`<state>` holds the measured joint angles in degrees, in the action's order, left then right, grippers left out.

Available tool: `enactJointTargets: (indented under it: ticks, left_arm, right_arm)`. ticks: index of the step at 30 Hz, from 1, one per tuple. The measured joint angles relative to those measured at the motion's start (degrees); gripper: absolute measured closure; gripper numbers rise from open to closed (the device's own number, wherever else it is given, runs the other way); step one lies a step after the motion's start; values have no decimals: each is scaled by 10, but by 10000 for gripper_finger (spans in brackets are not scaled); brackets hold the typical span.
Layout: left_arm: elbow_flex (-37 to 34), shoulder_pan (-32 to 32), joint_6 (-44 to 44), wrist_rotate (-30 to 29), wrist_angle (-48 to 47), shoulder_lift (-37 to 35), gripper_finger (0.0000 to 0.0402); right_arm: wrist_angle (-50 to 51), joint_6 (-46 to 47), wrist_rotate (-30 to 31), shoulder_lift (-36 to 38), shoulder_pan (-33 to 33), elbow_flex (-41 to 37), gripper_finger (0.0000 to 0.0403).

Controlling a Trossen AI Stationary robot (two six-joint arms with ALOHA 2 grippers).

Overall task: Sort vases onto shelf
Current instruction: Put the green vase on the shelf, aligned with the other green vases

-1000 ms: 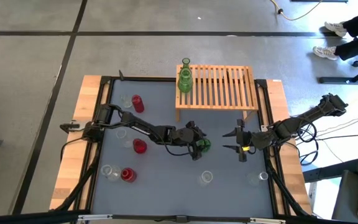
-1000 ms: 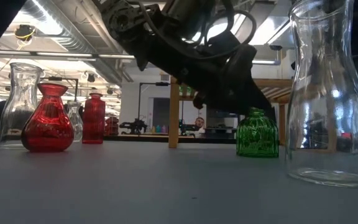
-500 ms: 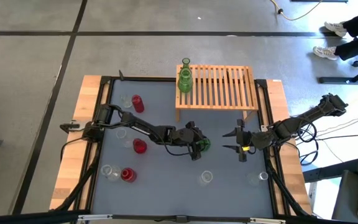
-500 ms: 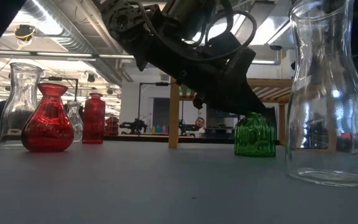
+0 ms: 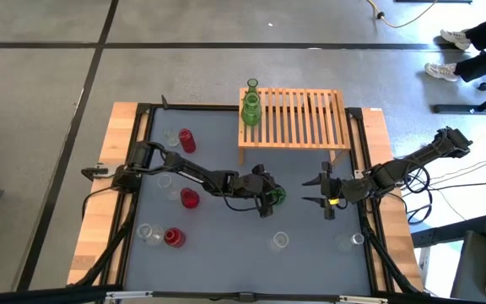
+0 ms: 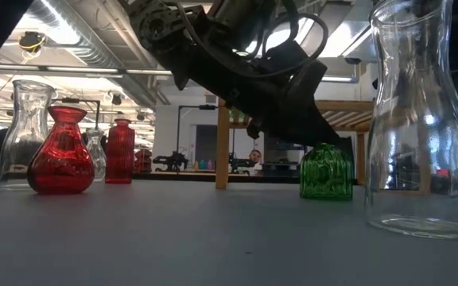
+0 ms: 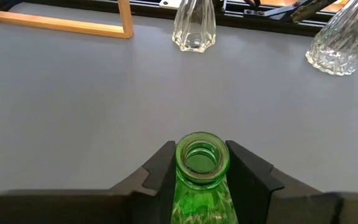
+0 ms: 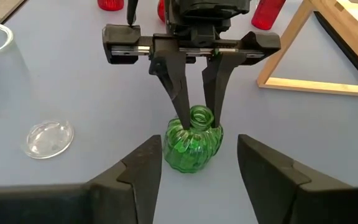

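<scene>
A squat green ribbed vase (image 5: 274, 197) stands upright on the grey table, near its middle. My left gripper (image 5: 268, 196) is shut on it. My right gripper (image 5: 323, 192) hangs open a little to the right of that vase, pointing at it and touching nothing. The light-wood slatted shelf (image 5: 302, 118) stands at the far side and carries a tall green vase (image 5: 251, 105) on its left end. Red vases (image 5: 190, 198) and clear vases (image 5: 280, 241) stand about the table. My left gripper pinches the green vase's short neck (image 8: 199, 116), just under the rim (image 7: 201, 157), between its two fingers (image 8: 178, 93). The fingers slant down from the table's left side, one on each side of the neck. The vase stands upright with its base (image 6: 325, 194) on the table.
Three red vases (image 5: 173, 237) and several clear ones (image 5: 150, 232) stand along the table's left side. More clear vases stand near the front edge (image 5: 357, 239). A large clear vase (image 6: 416, 119) stands close to the low camera. The shelf's legs (image 5: 245, 156) stand just beyond the grippers.
My left gripper's fingers have closed in on the green vase's neck. The vase has slid a little along the table and stays upright. My right gripper has kept still.
</scene>
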<state>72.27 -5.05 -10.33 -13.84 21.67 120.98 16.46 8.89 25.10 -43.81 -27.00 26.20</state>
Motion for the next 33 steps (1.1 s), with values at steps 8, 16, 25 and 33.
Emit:
enactJointTargets:
  ticks: [8, 16, 25, 33]
  left_arm:
    - [0, -11, 0, -2, -11, -26, 289]
    - [0, -26, 8, -19, -34, -76, 289]
    - [1, -52, 19, -44, -69, -144, 288]
    - [1, -59, 21, -71, -125, -225, 288]
  right_arm:
    - [8, 12, 0, 0, 0, 0, 207]
    - [8, 19, 0, 0, 0, 0, 207]
    - [10, 20, 0, 0, 0, 0, 207]
    - [10, 20, 0, 0, 0, 0, 207]
